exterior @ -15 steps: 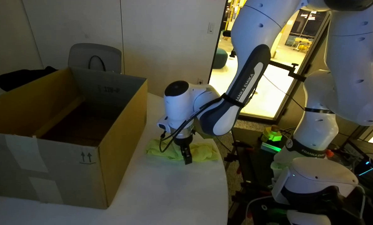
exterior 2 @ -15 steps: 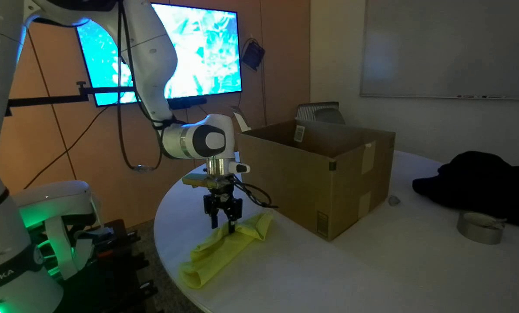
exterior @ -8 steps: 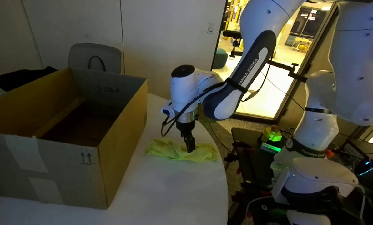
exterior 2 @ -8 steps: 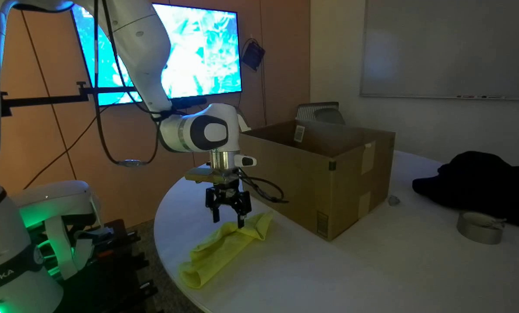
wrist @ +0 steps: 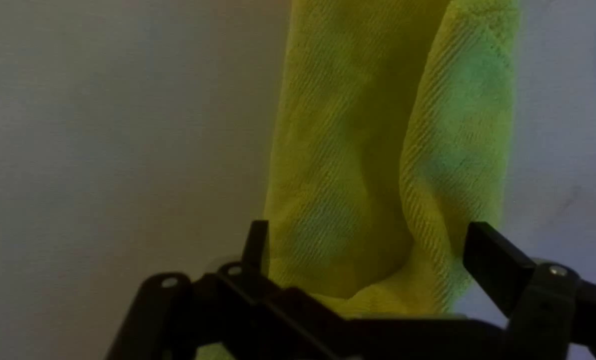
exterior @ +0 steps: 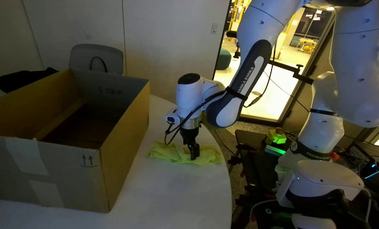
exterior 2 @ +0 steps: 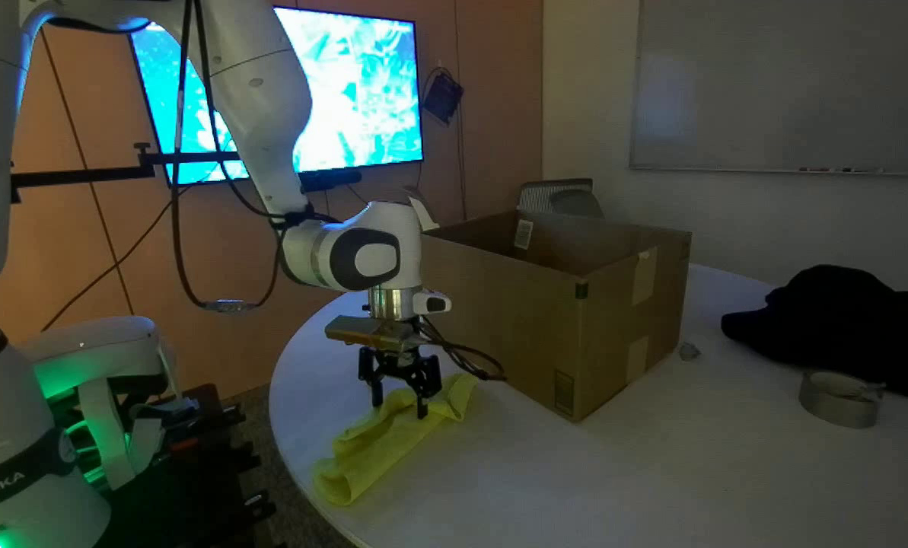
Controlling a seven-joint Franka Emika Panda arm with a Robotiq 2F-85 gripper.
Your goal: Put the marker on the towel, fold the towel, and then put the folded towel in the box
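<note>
The yellow-green towel (exterior 2: 377, 457) lies gathered into a long, narrow folded strip near the round table's edge. In the wrist view the towel (wrist: 327, 150) runs up between my fingers, with a raised fold along its right side. My gripper (exterior 2: 399, 409) points down over the towel's middle, open, one finger near each long side. Nothing is gripped in the wrist view, where the gripper (wrist: 368, 227) spans the strip. I cannot tell whether the fingertips touch the cloth. The large cardboard box (exterior: 65, 178) stands open-topped beside the towel. The marker is hidden or out of view.
The box wall (exterior 2: 499, 312) rises close to the towel's far end. A roll of tape (exterior 2: 840, 399), a small grey lump (exterior 2: 689, 351) and a black cloth (exterior 2: 842, 327) lie on the table beyond the box. The table edge (exterior: 230, 190) curves near the towel.
My gripper has spread wider over the last second. It rose off the towel, shifted slightly, then came partly down again. The towel and box look unmoved.
</note>
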